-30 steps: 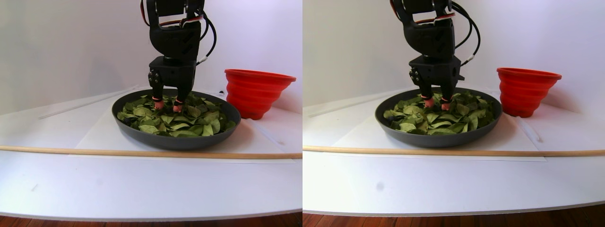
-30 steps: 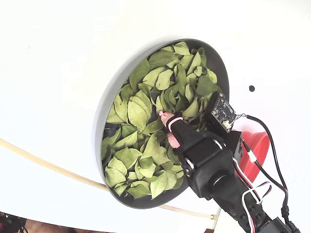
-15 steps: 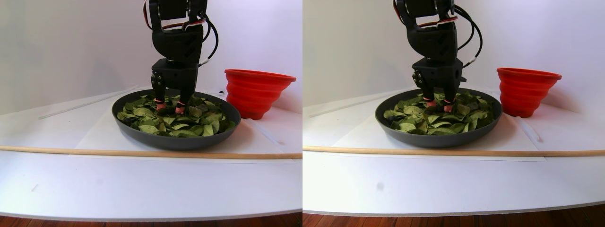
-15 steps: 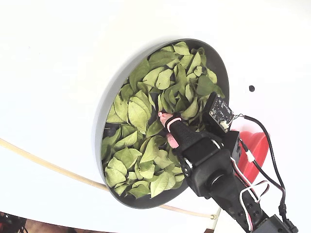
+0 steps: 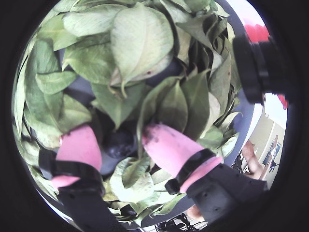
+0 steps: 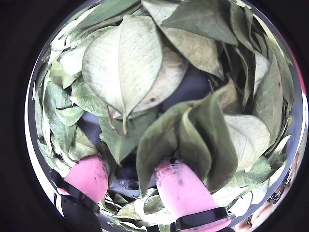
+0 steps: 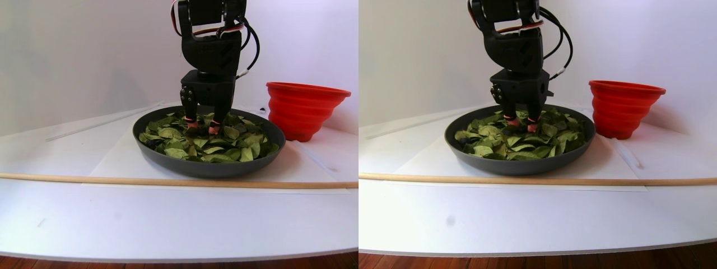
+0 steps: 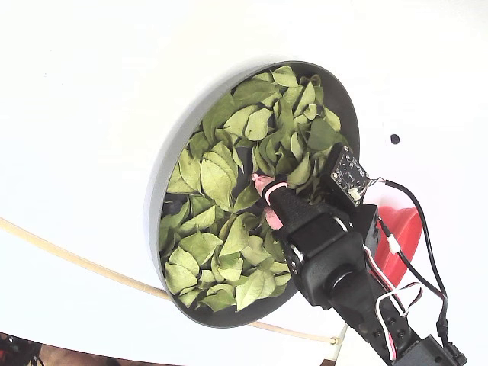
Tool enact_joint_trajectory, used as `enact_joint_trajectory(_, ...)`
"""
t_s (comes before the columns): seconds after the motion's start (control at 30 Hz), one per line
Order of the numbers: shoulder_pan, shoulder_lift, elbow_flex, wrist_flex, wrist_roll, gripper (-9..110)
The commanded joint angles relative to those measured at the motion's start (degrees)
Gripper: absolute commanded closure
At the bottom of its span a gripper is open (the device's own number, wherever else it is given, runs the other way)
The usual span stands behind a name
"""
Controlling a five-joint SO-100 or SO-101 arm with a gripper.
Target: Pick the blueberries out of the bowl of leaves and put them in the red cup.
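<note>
The dark grey bowl (image 7: 207, 168) (image 8: 163, 179) is full of light-green leaves (image 8: 217, 175) (image 5: 140, 38) (image 6: 125, 63). My black gripper (image 7: 201, 126) (image 8: 266, 200) points down at a slant into the middle of the leaves, open. In both wrist views its pink fingertips (image 5: 79, 147) (image 6: 181, 191) stand either side of one dark blueberry (image 5: 120, 142) (image 6: 126, 176) that lies low among the leaves. I cannot tell whether the pads touch it. The red cup (image 7: 302, 109) (image 8: 404, 236) stands just outside the bowl, right of it in the stereo pair view, partly hidden behind the arm in the fixed view.
A thin wooden rod (image 7: 168, 180) (image 8: 76, 259) lies across the table in front of the bowl. The bowl rests on a white sheet (image 7: 112, 159). A flat black dot (image 8: 394, 139) marks the table beyond the bowl. The table's front edge runs near the bottom of the stereo pair view.
The gripper has shifted slightly toward the back of the bowl. The gap between its fingers looks the same.
</note>
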Motion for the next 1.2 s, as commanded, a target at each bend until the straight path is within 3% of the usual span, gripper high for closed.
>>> enact_joint_trajectory(0.0, 0.8, 1.0, 1.1, -1.2, -0.4, 83)
enact_joint_trajectory(1.17, 0.1, -0.9, 3.3, -5.0, -1.1, 90)
